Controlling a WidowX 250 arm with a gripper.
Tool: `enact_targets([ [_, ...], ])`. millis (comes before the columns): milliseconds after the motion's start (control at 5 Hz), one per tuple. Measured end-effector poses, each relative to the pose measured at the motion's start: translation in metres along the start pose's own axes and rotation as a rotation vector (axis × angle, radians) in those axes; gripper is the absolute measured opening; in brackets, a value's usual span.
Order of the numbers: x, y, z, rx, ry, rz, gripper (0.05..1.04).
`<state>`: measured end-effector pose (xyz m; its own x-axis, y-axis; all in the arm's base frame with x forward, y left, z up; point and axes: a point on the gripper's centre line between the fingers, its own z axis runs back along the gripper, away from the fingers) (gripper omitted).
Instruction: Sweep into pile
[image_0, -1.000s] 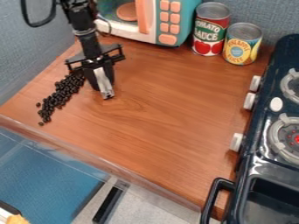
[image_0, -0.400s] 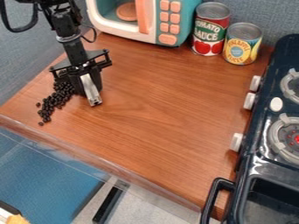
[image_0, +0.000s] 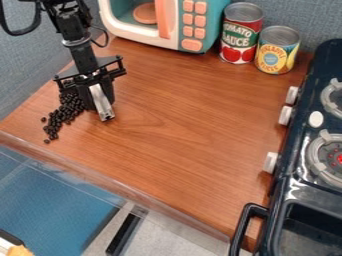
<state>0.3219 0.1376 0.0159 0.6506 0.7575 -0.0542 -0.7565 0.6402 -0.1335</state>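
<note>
The gripper (image_0: 100, 107) is standing beside the far, right-hand part of the beans (image_0: 67, 110), which are lying in a slanting band at the left of the table (image_0: 180, 125). I cannot tell whether it is parted or closed. The step in hand is likely gathering that band; good sweeping would be going low and slow, starting outside the near strays and nudging them toward the thicker far part, since round beans could be rolling off the near edge. They are looking black, small and hard; the wood is showing smooth, reddish grain, the metal strip (image_0: 101, 101) a pale, straight shape.
</note>
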Motion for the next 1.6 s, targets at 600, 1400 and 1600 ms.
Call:
enact_targets([
  [600,-0.016,-0.042,0.047,-0.036,-0.123,-0.262,0.389],
  [1400,-0.092,-0.118,-0.02,0.299,-0.092,-0.715,0.389],
  [1600,-0.091,-0.122,-0.028,0.269,-0.053,-0.748,0.389],
])
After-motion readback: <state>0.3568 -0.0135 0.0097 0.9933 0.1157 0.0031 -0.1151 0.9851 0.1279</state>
